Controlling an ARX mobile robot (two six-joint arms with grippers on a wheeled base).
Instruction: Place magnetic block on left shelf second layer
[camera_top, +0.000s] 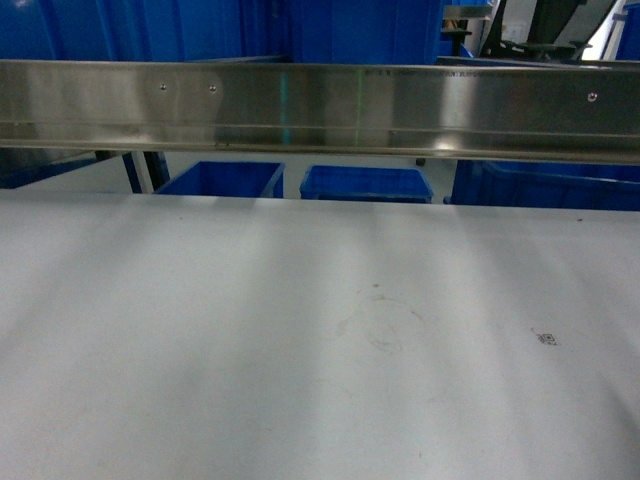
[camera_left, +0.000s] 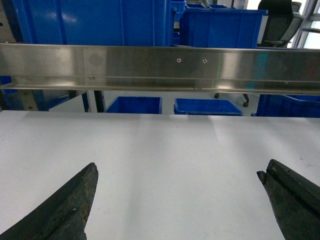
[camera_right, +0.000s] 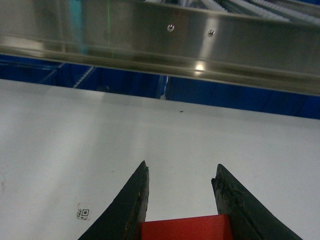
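Nearest, in the right wrist view, the right hand grips the magnetic block: the red cube sits between the two dark fingers, touching both, its top face showing at the bottom edge of the picture. Only this view shows the block. Just left of the fingers a small square code sticker lies on the white tabletop.

The left wrist view shows the left hand spread wide, one dark finger at each lower corner with bare tabletop between them and nothing held.

The head view shows neither hand, only the white tabletop with the same sticker at its right and faint scuff marks near the middle.

Farther on, a stainless-steel rail crosses all three views above the tabletop's far edge. Beyond and below it stand low blue crates; above it rise large blue crates. An office chair shows at the far right of the left wrist view.
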